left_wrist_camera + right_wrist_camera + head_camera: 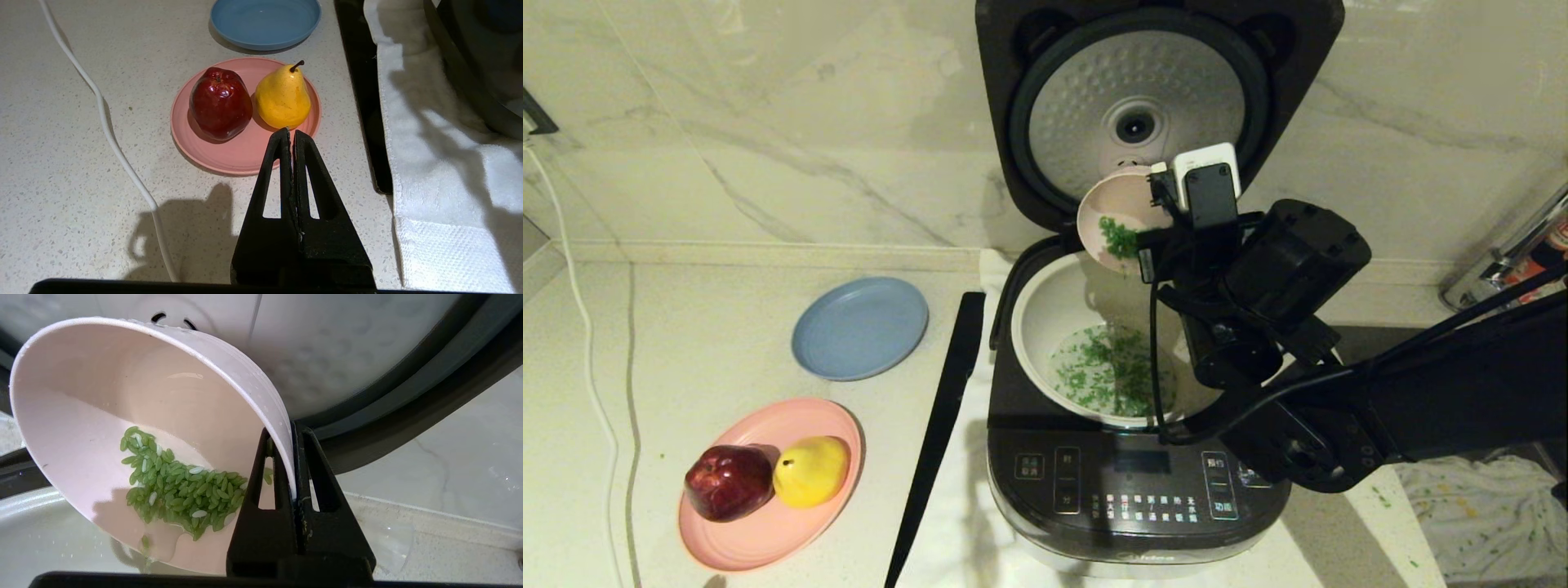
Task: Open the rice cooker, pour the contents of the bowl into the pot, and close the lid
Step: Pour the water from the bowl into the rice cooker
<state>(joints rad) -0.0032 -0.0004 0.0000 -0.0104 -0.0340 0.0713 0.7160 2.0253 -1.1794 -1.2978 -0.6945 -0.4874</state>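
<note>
Speckled counter [727, 261], marble wall [768, 122], white cloth [441, 183]

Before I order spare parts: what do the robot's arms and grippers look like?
Both grippers, left gripper and right gripper, have matte black wedge-shaped fingers with triangular cut-outs. The right arm is black, with black cables and a white-and-black camera block at its wrist.

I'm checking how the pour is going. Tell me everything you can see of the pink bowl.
The bowl is small, round and pale pink with a smooth, glossy inside. It is tipped steeply over the open pot, in front of the raised lid. The right gripper is shut on its rim, one finger inside, one outside. A clump of green and white grains clings near the lower edge, with liquid dripping off the lip.
</note>
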